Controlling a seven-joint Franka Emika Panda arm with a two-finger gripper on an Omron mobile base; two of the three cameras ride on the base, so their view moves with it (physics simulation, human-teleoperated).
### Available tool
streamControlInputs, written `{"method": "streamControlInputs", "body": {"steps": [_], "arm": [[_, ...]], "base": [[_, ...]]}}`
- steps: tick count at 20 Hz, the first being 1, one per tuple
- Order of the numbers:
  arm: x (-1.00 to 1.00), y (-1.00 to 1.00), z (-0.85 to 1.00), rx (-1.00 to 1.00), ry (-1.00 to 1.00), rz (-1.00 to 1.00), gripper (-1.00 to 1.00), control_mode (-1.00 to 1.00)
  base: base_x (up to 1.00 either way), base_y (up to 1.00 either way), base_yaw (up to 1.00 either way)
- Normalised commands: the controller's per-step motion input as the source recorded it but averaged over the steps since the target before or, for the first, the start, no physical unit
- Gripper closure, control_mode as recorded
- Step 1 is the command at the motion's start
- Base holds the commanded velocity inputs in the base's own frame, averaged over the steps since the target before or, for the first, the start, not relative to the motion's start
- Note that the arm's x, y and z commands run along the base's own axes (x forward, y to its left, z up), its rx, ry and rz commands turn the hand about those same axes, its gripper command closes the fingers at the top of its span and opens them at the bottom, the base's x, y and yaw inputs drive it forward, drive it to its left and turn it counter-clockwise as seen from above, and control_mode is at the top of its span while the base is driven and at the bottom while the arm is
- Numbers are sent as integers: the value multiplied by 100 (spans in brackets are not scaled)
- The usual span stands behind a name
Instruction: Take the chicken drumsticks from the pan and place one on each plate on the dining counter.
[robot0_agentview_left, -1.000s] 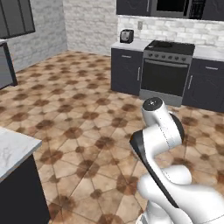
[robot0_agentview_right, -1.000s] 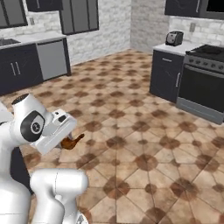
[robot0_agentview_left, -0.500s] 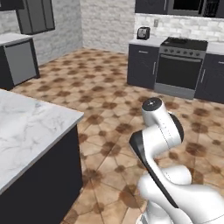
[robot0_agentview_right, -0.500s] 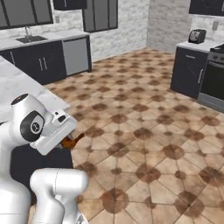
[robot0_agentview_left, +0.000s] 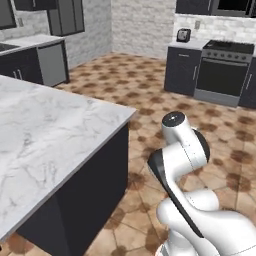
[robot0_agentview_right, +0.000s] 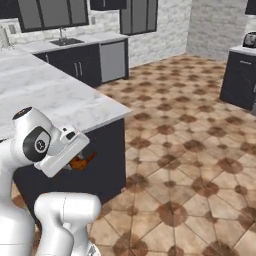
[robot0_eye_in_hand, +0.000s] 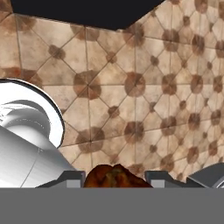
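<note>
The gripper (robot0_agentview_right: 79, 162) is pinched on a chicken drumstick (robot0_agentview_right: 81, 161) (a reddish-brown lumpy piece), which sits between the two fingers (robot0_eye_in_hand: 70, 179) in the hand view. It hangs low, just beside the dark base of the dining counter (robot0_agentview_right: 60, 97), below the marble top and above the brown tiled floor (robot0_agentview_right: 200, 150). The oven (robot0_agentview_left: 224, 70) stands well apart from this counter.

Home kitchen, rendered. Brown patterned tile floor (robot0_agentview_left: 145, 85), dark cabinets (robot0_agentview_right: 80, 67), a black range (robot0_agentview_left: 224, 75) on the far wall with what looks like a toaster (robot0_agentview_left: 183, 34) beside it, a sink (robot0_agentview_right: 65, 42) far left, marble-topped counter (robot0_agentview_left: 45, 130) near left.
</note>
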Motion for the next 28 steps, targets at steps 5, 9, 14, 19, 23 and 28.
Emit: {"method": "streamControlInputs", "body": {"steps": [5, 9, 14, 19, 23, 28], "arm": [[0, 0, 0, 0, 0, 0, 100, 100], [0, 0, 0, 0, 0, 0, 100, 100], [0, 0, 0, 0, 0, 0, 100, 100], [0, 0, 0, 0, 0, 0, 100, 100], [0, 0, 0, 0, 0, 0, 100, 100], [0, 0, 0, 0, 0, 0, 100, 100]], "base": [[-34, 100, 9], [-21, 100, 8], [-2, 100, 6], [0, 95, 0], [0, 78, 0], [0, 56, -5]]}}
